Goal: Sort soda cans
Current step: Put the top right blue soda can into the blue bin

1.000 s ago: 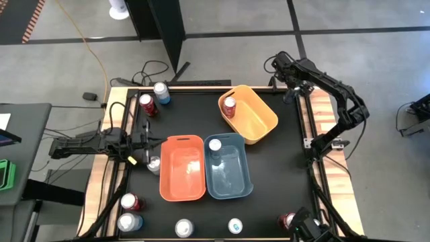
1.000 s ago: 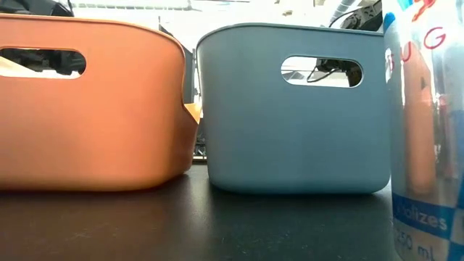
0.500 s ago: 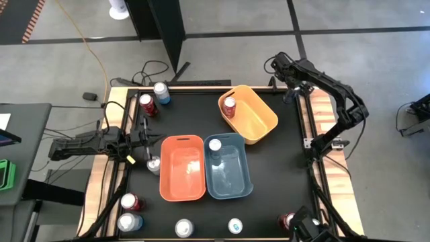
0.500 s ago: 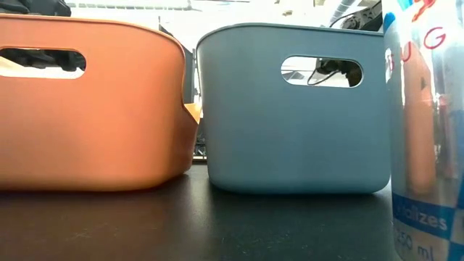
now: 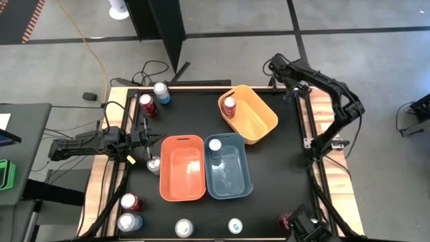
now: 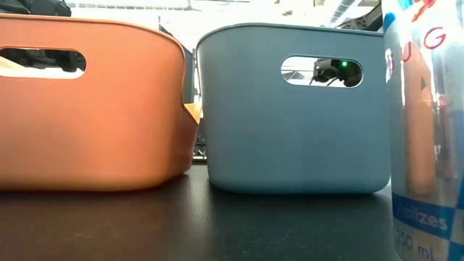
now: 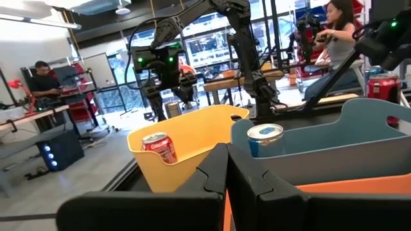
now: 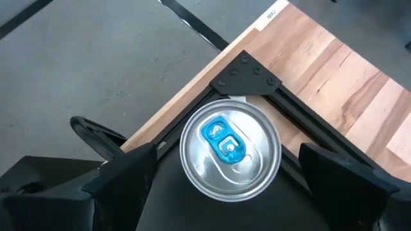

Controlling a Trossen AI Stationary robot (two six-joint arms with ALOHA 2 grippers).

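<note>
Right tool (image 8: 231,192) spread wide over the surface's (image 8: 167,212) far corner, straddling a blue-tabbed can (image 8: 230,148) directly below, untouched. Left tool (image 7: 226,168) pressed together, empty, facing the yellow bin's (image 7: 192,131) red can (image 7: 159,147).

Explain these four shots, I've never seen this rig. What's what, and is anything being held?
It's a robot with two dark arms, each ending in a two-finger gripper, sorting soda cans into bins. The overhead picture shows it all: on the black table stand an orange bin, a blue bin holding one can, and a yellow bin holding a red can. Loose cans stand near the table's edges. The table-level picture simply faces the orange and blue bins. The other two pictures come from cameras on the wrists. The left gripper is shut and empty, beside the orange bin. The right gripper is open above a blue-tabbed can at the far right corner, not gripping it. Nothing is held.
</note>
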